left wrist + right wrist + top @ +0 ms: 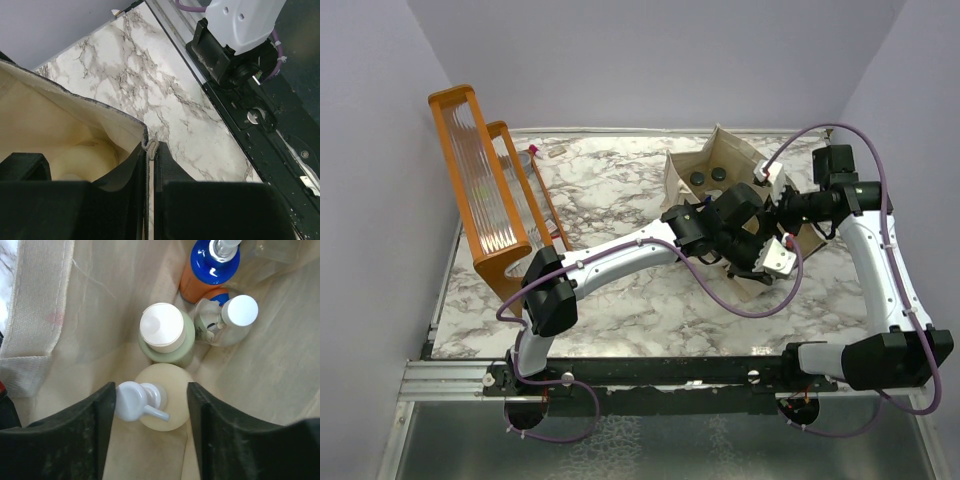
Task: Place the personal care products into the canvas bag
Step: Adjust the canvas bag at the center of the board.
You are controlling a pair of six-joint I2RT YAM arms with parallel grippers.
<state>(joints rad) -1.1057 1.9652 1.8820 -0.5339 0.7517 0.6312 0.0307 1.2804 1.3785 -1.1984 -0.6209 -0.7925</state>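
Observation:
The canvas bag [692, 165] stands open at the far right of the marble table. My left gripper [752, 272] is shut on the bag's near rim; in the left wrist view its jaws [150, 150] pinch the cloth hem, with the bag's inside [60, 115] to the left. My right gripper [745, 215] is open and points down into the bag. Between its fingers [152, 390] stands the beige pump bottle [175, 412], its pump head against the left finger. Beyond it stand the olive-grey bottle [162, 332], the squat silvery one [225, 322] and the orange bottle [207, 267]. Two black caps [708, 176] show in the bag.
The orange wooden rack [485, 195] stands at the far left edge of the table. The bag's strap [35, 305] hangs at the left of the right wrist view. The right arm's base [235, 35] and the dark rail [270, 130] lie along the near edge.

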